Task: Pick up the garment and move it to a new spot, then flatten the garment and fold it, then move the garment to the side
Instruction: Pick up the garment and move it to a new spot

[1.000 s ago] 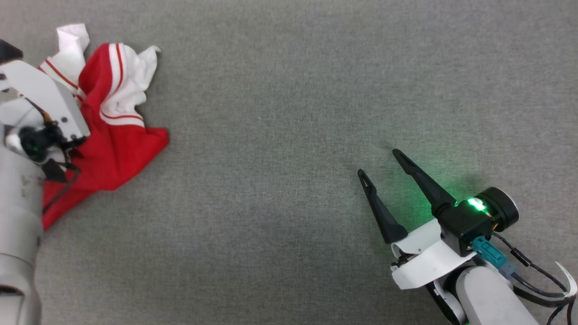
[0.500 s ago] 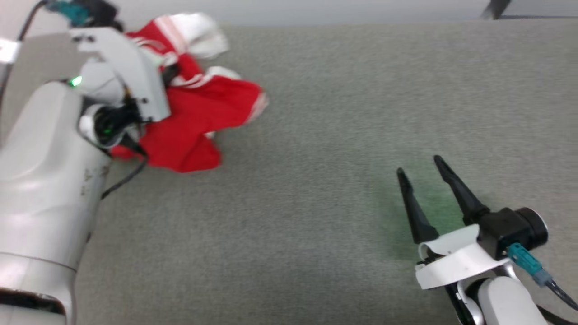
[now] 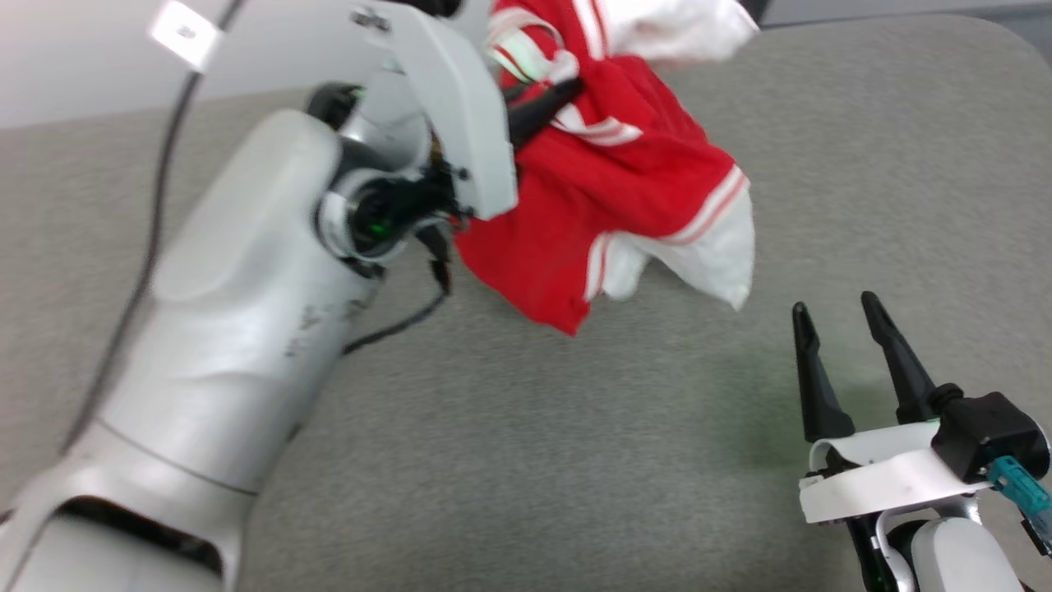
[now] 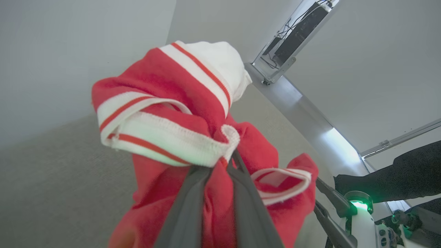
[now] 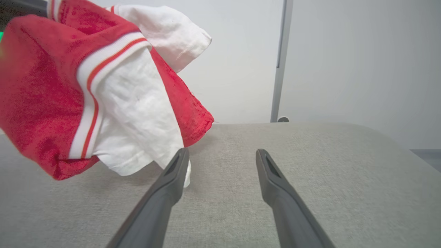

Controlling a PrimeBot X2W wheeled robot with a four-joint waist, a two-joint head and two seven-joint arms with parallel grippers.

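Room: you can pass over the gray table | In the way: red shirt hanging on your left

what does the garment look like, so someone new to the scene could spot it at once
Look above the wide grey padded surface, at the left gripper. Bunched in it hangs the garment: the one bright red cloth, with white-and-red striped trim and white lining.

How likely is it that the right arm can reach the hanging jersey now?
Probably yes: the open right end effector sits close beside the jersey's dangling white corner, nothing between them.
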